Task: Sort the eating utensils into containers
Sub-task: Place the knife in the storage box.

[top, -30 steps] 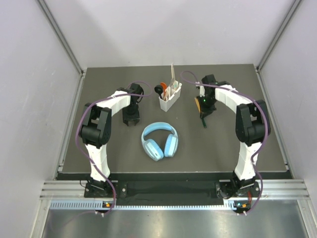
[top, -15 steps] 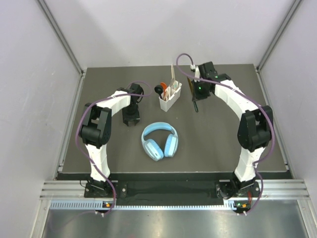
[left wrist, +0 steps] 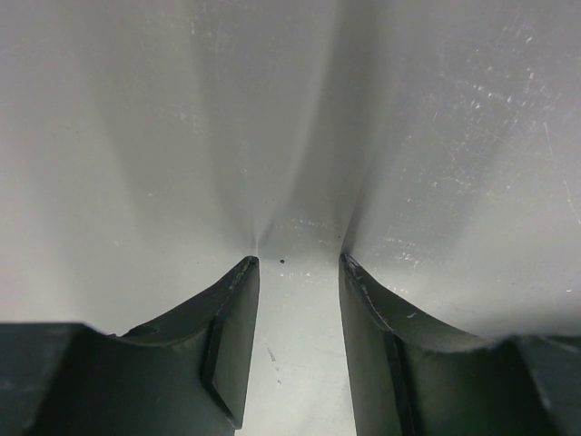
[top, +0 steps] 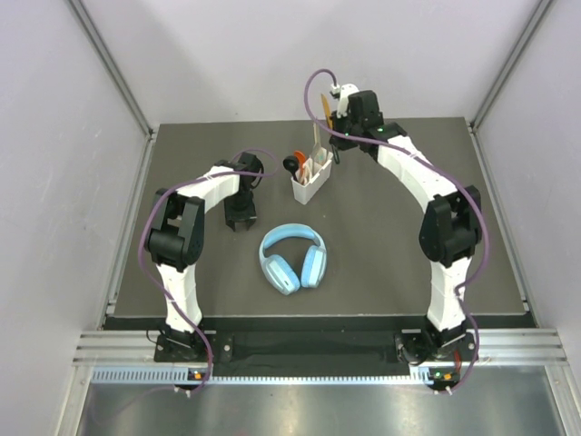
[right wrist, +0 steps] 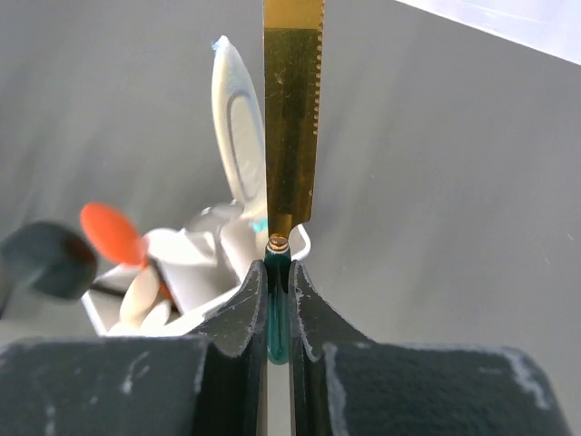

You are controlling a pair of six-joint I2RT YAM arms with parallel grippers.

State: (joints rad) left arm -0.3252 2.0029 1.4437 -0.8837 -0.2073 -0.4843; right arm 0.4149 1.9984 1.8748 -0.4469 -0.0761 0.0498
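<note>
Gold-bladed knife: from above we are seeing it standing upright in the right gripper, just beyond the far end of the white caddy.
Caddy contents: a white spoon, an orange-red spoon and a black scoop are sticking out of it.
Left gripper: it is hanging nose-down over the dark table, left of the caddy; light-blue headphones are lying nearer the arm bases.
Left wrist view: we are finding the fingers partly apart, nothing between them.
Right wrist view: the jaws are pinching the knife's dark green handle, and the serrated blade is pointing up beside the white spoon.
</note>
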